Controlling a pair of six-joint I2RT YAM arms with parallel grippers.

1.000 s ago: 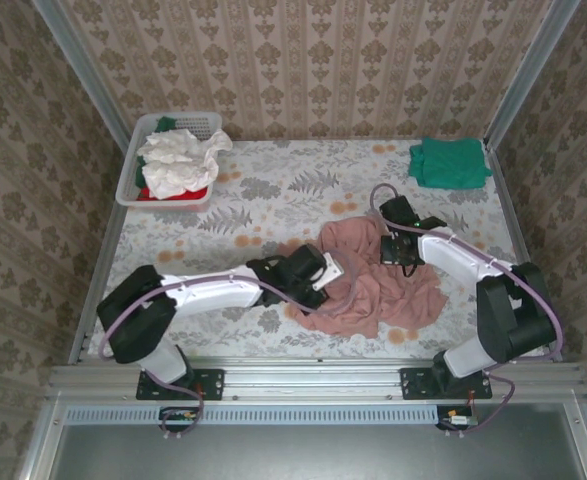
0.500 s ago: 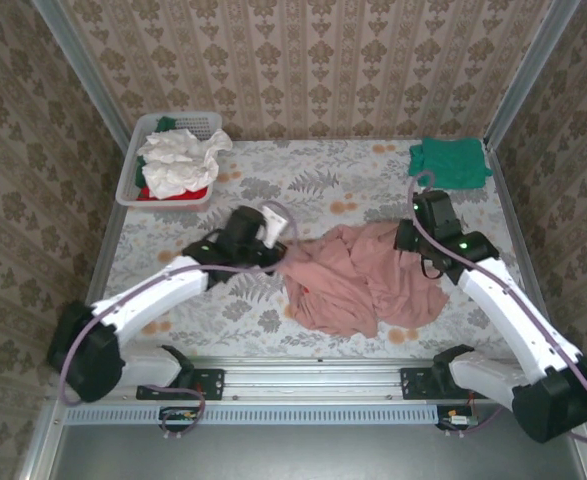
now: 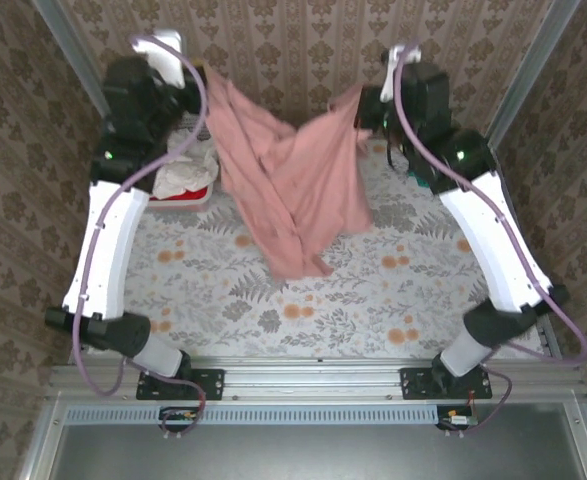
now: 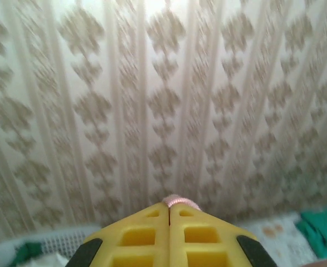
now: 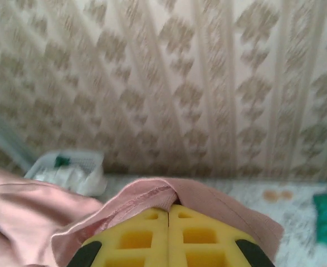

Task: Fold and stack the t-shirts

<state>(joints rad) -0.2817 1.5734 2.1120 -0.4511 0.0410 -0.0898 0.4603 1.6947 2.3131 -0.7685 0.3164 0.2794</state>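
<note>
Damask-papered walls (image 3: pixel 293 50) around a floral-clothed table (image 3: pixel 373 300)

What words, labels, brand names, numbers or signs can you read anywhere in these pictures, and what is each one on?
None can be read.
The dusty-pink soft cloth t-shirt, hanging spread in mid-air, shows no legible print or tag.
The white slatted plastic basket, the floral tablecloth and the patterned beige wallpaper carry only ornament, no lettering.
</note>
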